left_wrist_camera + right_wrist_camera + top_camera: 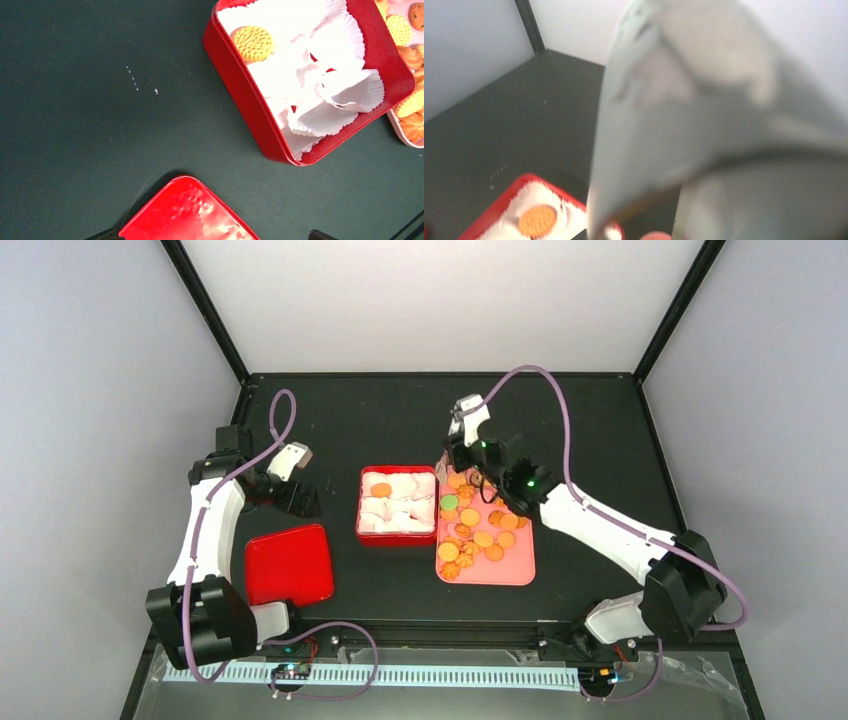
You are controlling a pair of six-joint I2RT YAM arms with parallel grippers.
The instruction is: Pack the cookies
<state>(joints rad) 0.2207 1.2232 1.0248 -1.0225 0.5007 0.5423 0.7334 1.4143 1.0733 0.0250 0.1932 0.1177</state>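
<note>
Cookies lying flat on the pink tray, one already in the tin

Many of the cookies (470, 518) are round, but some are oval, with a long axis. They lie face up in a loose heap on the pink tray (515, 565), and the heap runs along the tray from far end to near end, with a green one (449, 502) at its left edge. A single golden cookie (252, 43) sits patterned side up in a paper cup (345, 87) at the far left corner of the red tin (361, 508), just left of the tray. The left gripper (300, 502) hangs between the tin and the red lid (289, 565), its jaws spread wide and empty. The right gripper (458, 458) is over the tray's far end. A pale blurred shape (704, 110) fills its wrist view, so I can't tell how far it is open or what it holds.
</note>
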